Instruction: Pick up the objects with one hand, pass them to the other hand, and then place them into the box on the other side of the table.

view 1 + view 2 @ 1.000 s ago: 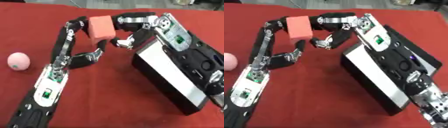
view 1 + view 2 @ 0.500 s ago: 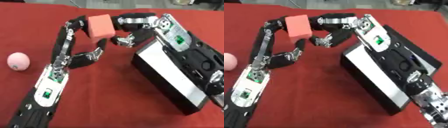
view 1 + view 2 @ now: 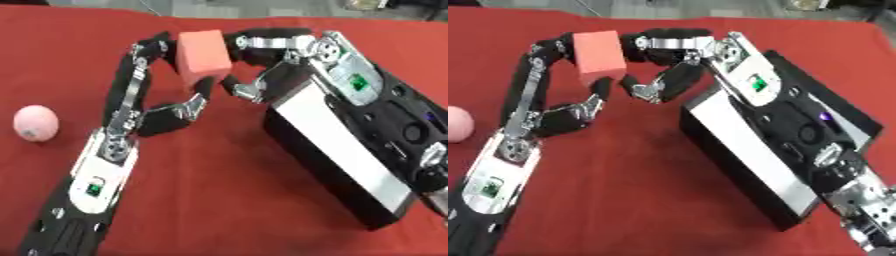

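A red cube [image 3: 203, 54] is held above the red table between both hands. My left hand [image 3: 179, 107] is shut on it: long fingers [image 3: 144, 50] run up behind its left side and another finger presses its lower edge from below. My right hand [image 3: 262, 42] comes in from the right and meets the cube's upper right edge. Its lower fingers [image 3: 247, 90] are curved and stand a little apart from the cube's bottom corner. The black box [image 3: 346, 150] with a white side lies at the right, under my right arm. A pink ball [image 3: 36, 123] rests at the far left.
The box's open top is mostly covered by my right forearm [image 3: 798, 115]. Bare red tabletop [image 3: 219, 190] lies between my left forearm and the box. The table's far edge [image 3: 105, 7] runs along the top of the view.
The cube has stayed at about the same height in my left hand. My right hand's fingers have shifted a little beside it. The ball and the box have not moved.
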Controlling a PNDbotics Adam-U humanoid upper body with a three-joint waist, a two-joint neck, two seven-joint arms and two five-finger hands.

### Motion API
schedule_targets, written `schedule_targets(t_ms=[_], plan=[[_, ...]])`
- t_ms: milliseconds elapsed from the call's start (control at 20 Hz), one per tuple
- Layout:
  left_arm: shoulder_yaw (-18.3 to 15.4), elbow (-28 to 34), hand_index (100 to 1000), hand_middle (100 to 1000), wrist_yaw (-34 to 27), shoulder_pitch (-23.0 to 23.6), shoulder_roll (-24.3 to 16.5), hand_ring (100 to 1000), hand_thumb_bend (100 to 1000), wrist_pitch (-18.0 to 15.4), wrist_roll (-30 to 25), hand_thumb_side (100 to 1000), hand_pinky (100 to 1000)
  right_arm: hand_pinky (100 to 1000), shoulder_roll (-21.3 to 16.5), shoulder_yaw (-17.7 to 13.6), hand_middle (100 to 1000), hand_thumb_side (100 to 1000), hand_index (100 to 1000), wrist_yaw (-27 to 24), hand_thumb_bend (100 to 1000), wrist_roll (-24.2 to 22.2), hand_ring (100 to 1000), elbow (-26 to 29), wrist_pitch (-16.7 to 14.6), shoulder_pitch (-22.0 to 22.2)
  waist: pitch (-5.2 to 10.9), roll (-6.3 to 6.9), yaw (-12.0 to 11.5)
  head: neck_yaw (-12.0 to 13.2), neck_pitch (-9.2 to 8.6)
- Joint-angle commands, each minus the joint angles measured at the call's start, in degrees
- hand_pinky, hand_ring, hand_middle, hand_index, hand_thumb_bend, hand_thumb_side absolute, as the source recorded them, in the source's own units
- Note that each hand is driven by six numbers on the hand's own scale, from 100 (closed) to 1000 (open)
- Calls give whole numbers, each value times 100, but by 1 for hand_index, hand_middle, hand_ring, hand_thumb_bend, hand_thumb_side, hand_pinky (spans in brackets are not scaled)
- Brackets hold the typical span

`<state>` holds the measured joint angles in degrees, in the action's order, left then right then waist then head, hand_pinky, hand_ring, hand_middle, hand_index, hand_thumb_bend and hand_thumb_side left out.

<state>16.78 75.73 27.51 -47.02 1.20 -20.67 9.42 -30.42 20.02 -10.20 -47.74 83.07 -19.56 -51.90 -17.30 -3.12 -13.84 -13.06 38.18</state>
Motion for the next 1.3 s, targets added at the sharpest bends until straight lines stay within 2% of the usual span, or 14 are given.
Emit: schedule_targets(t_ms=[50,100,200,450,850,1300], plan=[[-280,-225,579,433,-92,-23,-103,604,100,249,85,409,950,1000,7,89,1000,209,1000,-179,100,-423,1000,676,-558,-121,62,-65,12,17,0],[-288,-225,578,432,-112,-21,-102,603,100,271,99,410,951,1000,1,92,1000,241,1000,-173,100,-423,1000,679,-576,-111,63,-66,15,20,1],[-282,-217,578,431,-128,-22,-102,604,100,289,100,408,950,1000,0,89,1000,239,1000,-164,100,-423,1000,669,-587,-103,61,-66,17,20,1],[-287,-216,578,431,-90,-11,-109,604,100,296,87,403,949,1000,-4,107,1000,100,1000,-158,100,-423,1000,669,-589,-93,57,-64,18,17,4],[-330,-259,576,430,90,-14,-150,603,100,311,154,383,941,1000,-49,176,1000,100,1000,-217,100,-423,1000,734,-578,-63,58,-69,32,19,15],[-382,-351,571,427,380,-34,-182,601,100,284,261,354,929,1000,-101,352,1000,100,1000,-424,100,-423,1000,912,-303,-56,45,-74,40,21,11]])
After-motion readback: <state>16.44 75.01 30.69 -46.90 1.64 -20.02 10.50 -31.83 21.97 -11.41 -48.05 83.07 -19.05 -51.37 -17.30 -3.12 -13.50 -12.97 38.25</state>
